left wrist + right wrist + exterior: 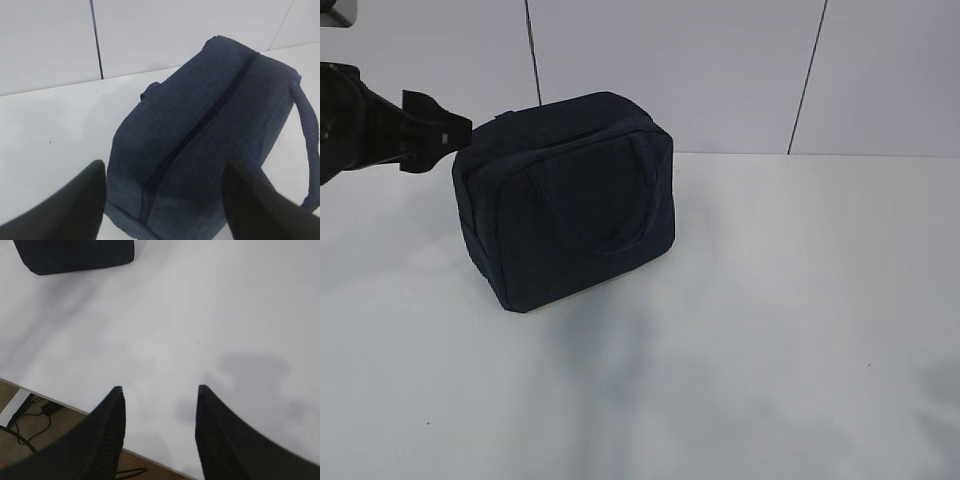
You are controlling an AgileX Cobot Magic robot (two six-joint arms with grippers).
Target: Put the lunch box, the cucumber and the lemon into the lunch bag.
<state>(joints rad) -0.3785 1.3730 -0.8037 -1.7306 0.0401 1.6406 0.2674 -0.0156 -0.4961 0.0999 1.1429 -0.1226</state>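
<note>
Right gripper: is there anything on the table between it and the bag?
No. In the right wrist view, only bare white table lies between the open right gripper and the bag at the far corner.

The lunch bag (pixel 565 200) is dark navy cloth with a matt, finely woven weave; in the left wrist view its surface (pixel 200 140) looks slightly fuzzy, and the zipper (pixel 200 125) runs along the top as a darker, smoother strip of tape. Its loop handle (pixel 312 145) is the same woven fabric. The table (pixel 770 330) is a smooth white surface with a soft sheen that carries faint grey reflections. The wall panels (pixel 670 60) behind look smooth and matt. The left gripper's fingers (pixel 75 210) look like matt black plastic, one (pixel 260 205) finely ribbed; the right gripper's fingers (pixel 100 440) are the same dull black.
</note>
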